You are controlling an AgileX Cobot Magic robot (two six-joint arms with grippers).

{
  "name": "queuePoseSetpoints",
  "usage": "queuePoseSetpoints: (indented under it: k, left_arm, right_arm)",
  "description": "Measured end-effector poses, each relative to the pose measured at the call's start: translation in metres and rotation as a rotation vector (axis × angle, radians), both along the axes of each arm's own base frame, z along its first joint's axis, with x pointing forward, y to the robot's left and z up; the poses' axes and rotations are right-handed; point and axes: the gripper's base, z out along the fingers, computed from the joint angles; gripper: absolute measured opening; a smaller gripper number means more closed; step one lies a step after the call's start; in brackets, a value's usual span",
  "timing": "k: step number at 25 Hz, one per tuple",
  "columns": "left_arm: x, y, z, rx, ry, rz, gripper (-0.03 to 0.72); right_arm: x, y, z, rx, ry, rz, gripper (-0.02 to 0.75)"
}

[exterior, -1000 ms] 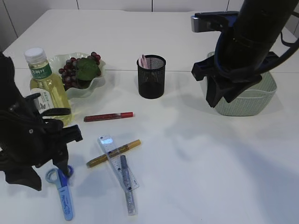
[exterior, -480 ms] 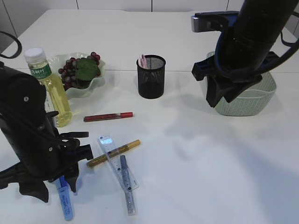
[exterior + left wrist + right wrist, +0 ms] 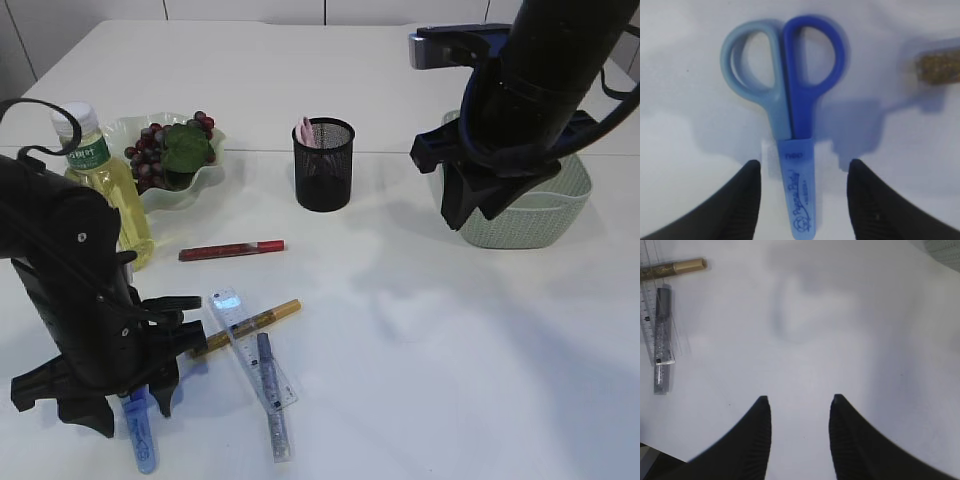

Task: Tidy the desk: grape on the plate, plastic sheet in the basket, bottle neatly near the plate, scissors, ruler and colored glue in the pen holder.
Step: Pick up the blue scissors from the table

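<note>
Exterior view: left arm low at the front left of the white table, its gripper down over the blue scissors, whose capped blade end shows below it. Just to the right, a clear ruler crossed by a gold glitter glue pen, with a silver glitter glue pen lying along the ruler. A red glue pen apart, nearer the back. Grapes already on the pale green plate, bottle of yellow liquid upright just beside it. Black mesh pen holder mid-table with something pink inside. Right gripper raised in front of the green basket.

Left wrist view: fingers spread apart on either side of the scissors' blade cover, not closed on it; handles pointing away.

Right wrist view: jaws parted, nothing between them, bare table beneath; ruler and glue pens at far left.
</note>
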Motion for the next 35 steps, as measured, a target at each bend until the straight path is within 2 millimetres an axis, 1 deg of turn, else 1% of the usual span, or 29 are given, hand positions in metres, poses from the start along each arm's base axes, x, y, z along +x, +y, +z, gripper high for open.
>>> queuePoseSetpoints:
  k: [2, 6, 17, 23, 35]
  left_arm:
    - [0.0007, 0.0002, -0.0045, 0.010, 0.004, -0.005, 0.404]
    - [0.0023, -0.0002, -0.0068, 0.009, -0.007, -0.001, 0.404]
    - [0.0050, 0.0005, -0.0067, 0.016, -0.036, 0.019, 0.403]
    - [0.0050, 0.0005, -0.0067, 0.016, -0.037, 0.021, 0.375]
    - [0.0056, 0.0005, -0.0074, 0.016, -0.041, 0.021, 0.372]
  right_arm:
    - [0.0000, 0.0000, 0.0000, 0.000, 0.000, 0.000, 0.318]
    - [0.0001, -0.0003, 0.0000, 0.000, 0.000, -0.001, 0.317]
    - [0.0001, -0.0003, 0.0000, 0.000, 0.000, -0.001, 0.314]
    - [0.0001, -0.0003, 0.0000, 0.000, 0.000, -0.001, 0.314]
    - [0.0001, -0.0003, 0.0000, 0.000, 0.000, -0.001, 0.313]
